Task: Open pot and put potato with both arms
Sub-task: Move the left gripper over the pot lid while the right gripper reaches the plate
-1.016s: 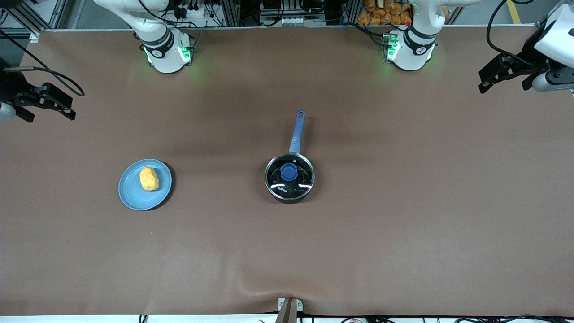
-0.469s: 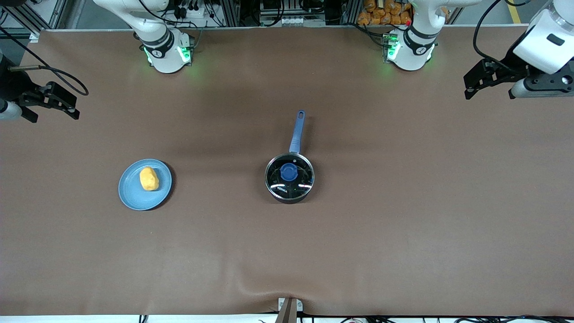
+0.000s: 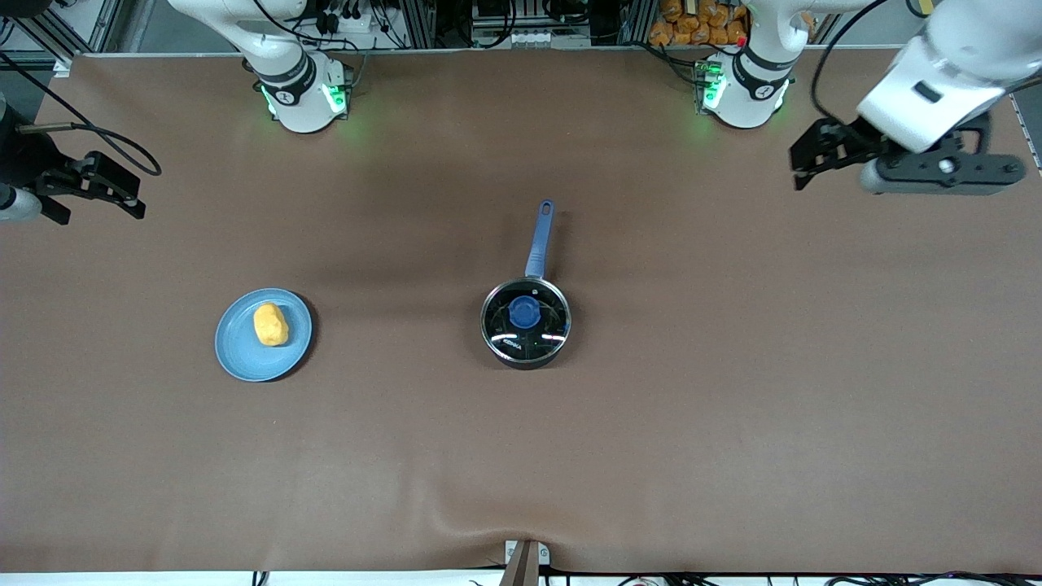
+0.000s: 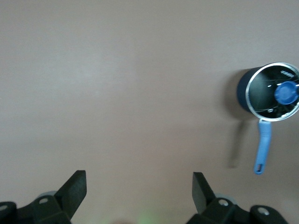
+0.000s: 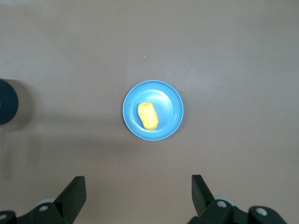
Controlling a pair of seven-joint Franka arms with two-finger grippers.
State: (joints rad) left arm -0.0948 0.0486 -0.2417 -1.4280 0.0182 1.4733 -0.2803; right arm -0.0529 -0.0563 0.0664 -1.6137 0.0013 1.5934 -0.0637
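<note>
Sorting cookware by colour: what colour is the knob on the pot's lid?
Blue, matching the handle; the knob shows in the front view.

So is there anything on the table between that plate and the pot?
Nothing. In the front view only bare brown table lies between the plate and the pot.

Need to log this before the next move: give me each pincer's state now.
Left pincer: open, empty, over the table's left-arm end.
Right pincer: open, empty, over the right-arm end.
</note>
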